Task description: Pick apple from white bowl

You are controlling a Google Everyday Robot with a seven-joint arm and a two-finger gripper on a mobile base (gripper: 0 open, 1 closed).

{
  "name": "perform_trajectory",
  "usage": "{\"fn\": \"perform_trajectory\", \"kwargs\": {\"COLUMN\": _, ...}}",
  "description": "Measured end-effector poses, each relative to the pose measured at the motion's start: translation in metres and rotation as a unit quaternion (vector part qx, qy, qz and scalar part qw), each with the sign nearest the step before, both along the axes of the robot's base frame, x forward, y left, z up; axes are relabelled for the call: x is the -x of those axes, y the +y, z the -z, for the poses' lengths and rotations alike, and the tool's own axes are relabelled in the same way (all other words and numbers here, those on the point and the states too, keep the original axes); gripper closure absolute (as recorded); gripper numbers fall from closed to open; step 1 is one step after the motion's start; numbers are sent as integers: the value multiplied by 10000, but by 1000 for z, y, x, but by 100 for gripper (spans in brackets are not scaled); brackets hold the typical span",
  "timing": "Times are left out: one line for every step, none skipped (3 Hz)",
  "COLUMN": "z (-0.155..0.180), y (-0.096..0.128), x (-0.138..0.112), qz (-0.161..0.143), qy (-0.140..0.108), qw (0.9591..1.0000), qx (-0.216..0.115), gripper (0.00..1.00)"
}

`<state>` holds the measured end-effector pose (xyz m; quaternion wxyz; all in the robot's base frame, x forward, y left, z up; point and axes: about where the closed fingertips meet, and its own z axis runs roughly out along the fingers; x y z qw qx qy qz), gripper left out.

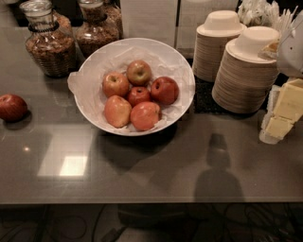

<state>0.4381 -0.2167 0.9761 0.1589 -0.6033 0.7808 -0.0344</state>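
The white bowl point(182, 71), lined with crinkled white paper, stands on the dark counter at centre back. It holds several red-yellow apples point(138, 94) clustered in its middle. Another apple point(12, 107) lies alone on the counter at the far left. My gripper point(283, 115) is at the right edge of the view, well to the right of the bowl and high above the counter. Its two cream-yellow fingers point(289, 100) stand apart with nothing between them. The grey-white arm point(291, 49) shows above it.
Two stacks of beige paper bowls point(246, 71) stand right of the white bowl, between it and my gripper. Two glass jars point(49, 45) of granola stand at the back left. Wrapped cutlery point(265, 12) sits at the back right. The counter's front edge point(142, 203) runs along the bottom.
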Motion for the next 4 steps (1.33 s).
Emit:
{"fn": "perform_trajectory", "kwargs": {"z": 0, "y": 0, "x": 0, "qz": 0, "qy": 0, "qw": 10000, "qx": 0, "gripper": 0}}
{"fn": "perform_trajectory", "kwargs": {"z": -5, "y": 5, "x": -4, "qz": -51, "qy": -135, "qw": 9999, "qx": -31, "gripper": 0}}
{"fn": "perform_trajectory", "kwargs": {"z": -4, "y": 18, "x": -4, "qz": -367, "qy": -189, "qw": 9988, "qx": 266, "gripper": 0}}
{"fn": "perform_trajectory", "kwargs": {"z": -4, "y": 17, "x": -4, "qz": -364, "qy": -198, "qw": 9988, "qx": 274, "gripper": 0}}
